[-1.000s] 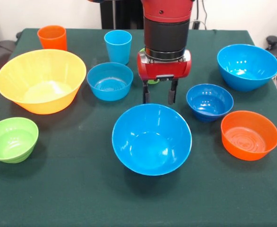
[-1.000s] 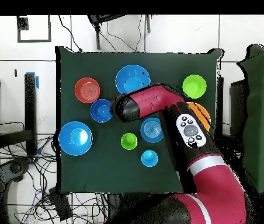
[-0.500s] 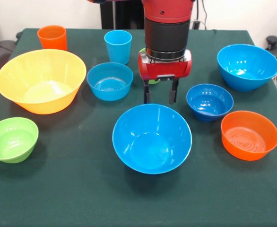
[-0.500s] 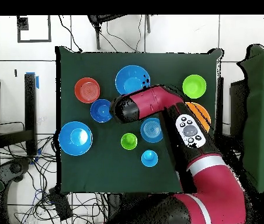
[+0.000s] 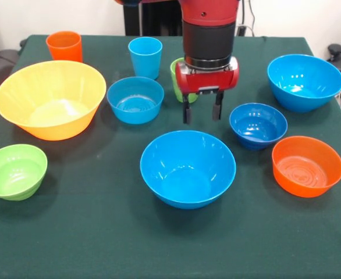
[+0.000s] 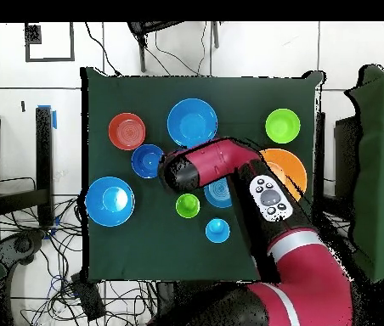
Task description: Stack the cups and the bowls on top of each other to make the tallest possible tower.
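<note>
With nothing stacked yet, every piece sits alone on the table [image 5: 100,232].
gripper [image 5: 202,114]: jaws apart, empty, hanging above the gap between the near bright blue bowl [image 5: 188,168] and the lime cup [image 5: 178,78]; free to pick either.
bowls: yellow-orange bowl [image 5: 50,99] widest, likely the base; far bright blue bowl [image 5: 305,81], light blue bowl [image 5: 135,99], dark blue bowl [image 5: 258,125], orange bowl [image 5: 307,165], lime bowl [image 5: 14,171] spread apart, all upright.
cups: orange cup [image 5: 64,46] and light blue cup [image 5: 145,57] at the far edge.
tower: none standing; task at start.
</note>
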Robot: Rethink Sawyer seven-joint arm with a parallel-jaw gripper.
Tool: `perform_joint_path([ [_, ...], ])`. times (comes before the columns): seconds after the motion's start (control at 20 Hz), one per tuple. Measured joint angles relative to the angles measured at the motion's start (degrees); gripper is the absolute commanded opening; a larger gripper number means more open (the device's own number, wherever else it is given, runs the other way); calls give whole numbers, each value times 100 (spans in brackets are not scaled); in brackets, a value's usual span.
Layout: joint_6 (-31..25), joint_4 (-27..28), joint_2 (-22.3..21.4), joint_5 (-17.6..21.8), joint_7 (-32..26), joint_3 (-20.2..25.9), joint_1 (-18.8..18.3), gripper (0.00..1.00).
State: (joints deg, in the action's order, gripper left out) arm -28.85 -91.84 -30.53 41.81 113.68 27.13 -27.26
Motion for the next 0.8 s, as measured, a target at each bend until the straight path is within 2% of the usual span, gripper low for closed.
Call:
perform_joint_path([
  [0.35, 507, -709, -230, -2, 0, -517, 347, 100],
  [0.8, 1062, -1266, -352, -8, 0, -1173, 804, 100],
])
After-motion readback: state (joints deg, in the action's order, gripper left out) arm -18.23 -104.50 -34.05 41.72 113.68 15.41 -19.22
